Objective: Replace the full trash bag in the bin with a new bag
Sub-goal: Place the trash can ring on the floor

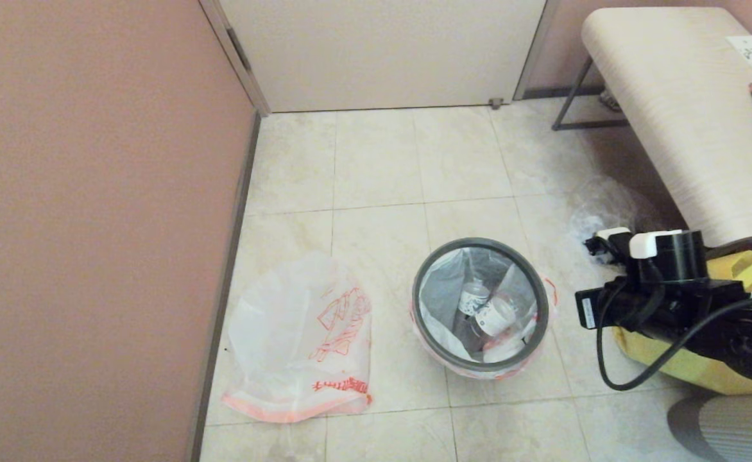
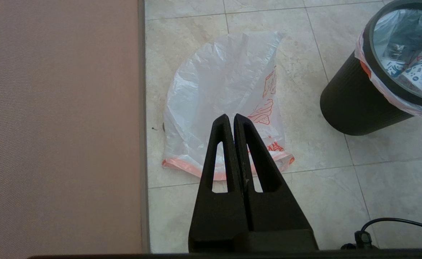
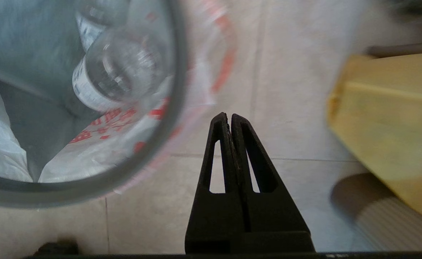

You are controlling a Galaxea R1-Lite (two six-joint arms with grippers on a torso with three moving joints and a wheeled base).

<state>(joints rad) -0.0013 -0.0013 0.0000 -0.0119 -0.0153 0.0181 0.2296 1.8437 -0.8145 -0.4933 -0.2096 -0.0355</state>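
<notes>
The bin [image 1: 478,242] stands on the tiled floor, a small black pail [image 2: 351,104] with a dark grey hoop [image 3: 176,90] as its rim. The full trash bag [image 1: 443,289] lines it, its hem folded over the rim, with plastic cups [image 1: 495,314] inside. To the bin's left the new bag [image 1: 299,340] lies flat by the wall, showing a red drawing and a pink-orange hem [image 2: 182,167]. My left gripper [image 2: 231,118] hovers shut above the new bag's hem end. My right gripper [image 3: 229,117] is shut over bare floor just right of the bin.
A pink wall [image 1: 94,224] runs along the left and a closed door [image 1: 382,51] is behind. A yellow tote [image 1: 690,369] sits under my right arm [image 1: 665,295]. A bench [image 1: 671,109] and a clear bag [image 1: 600,205] are at the back right.
</notes>
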